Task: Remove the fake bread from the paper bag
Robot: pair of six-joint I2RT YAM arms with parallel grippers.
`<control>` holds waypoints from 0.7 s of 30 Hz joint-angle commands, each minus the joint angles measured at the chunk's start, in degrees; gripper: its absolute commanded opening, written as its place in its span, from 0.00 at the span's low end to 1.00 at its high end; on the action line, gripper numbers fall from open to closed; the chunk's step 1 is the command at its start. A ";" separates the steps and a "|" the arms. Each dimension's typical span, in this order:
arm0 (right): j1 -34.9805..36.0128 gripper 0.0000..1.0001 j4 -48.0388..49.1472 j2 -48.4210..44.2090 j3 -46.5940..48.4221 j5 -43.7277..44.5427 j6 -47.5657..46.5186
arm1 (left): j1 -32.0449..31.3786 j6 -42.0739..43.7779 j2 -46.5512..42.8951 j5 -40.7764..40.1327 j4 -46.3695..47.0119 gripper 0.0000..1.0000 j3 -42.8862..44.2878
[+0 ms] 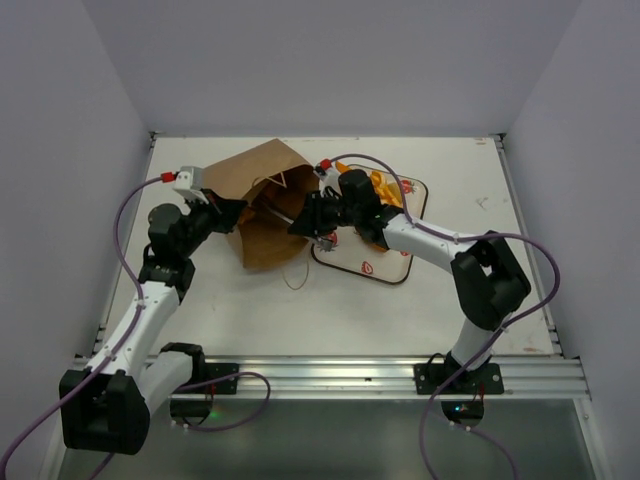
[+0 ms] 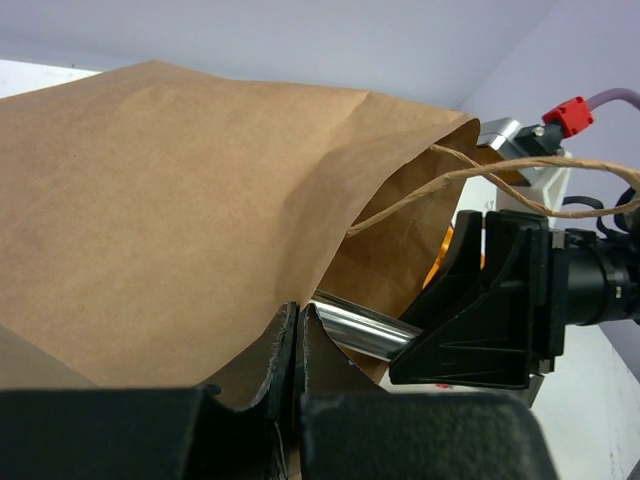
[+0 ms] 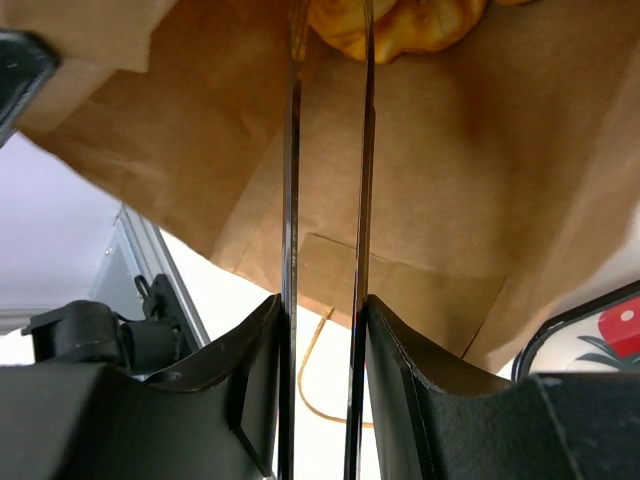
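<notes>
The brown paper bag lies on its side with its mouth facing right. My left gripper is shut on the bag's edge and holds the mouth up. My right gripper is shut on a pair of metal tongs, and its pads press the two arms. The tongs reach into the bag, their tips on either side of a lumpy golden bread roll. Other orange bread pieces lie on the strawberry-print tray.
The tray sits right of the bag, under my right arm. A loop of string handle lies on the table in front of the bag, and another handle crosses the bag's mouth. White walls close in the table.
</notes>
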 commanded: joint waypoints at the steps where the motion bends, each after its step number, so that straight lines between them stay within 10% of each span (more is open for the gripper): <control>1: 0.19 0.39 1.00 0.54 2.42 1.44 0.47 | 0.40 -4.30 -1.80 3.34 6.84 0.02 -0.75; 21: 0.10 0.41 2.13 1.68 2.68 -0.67 7.76 | 0.40 -8.26 -3.03 6.51 10.70 0.02 -5.58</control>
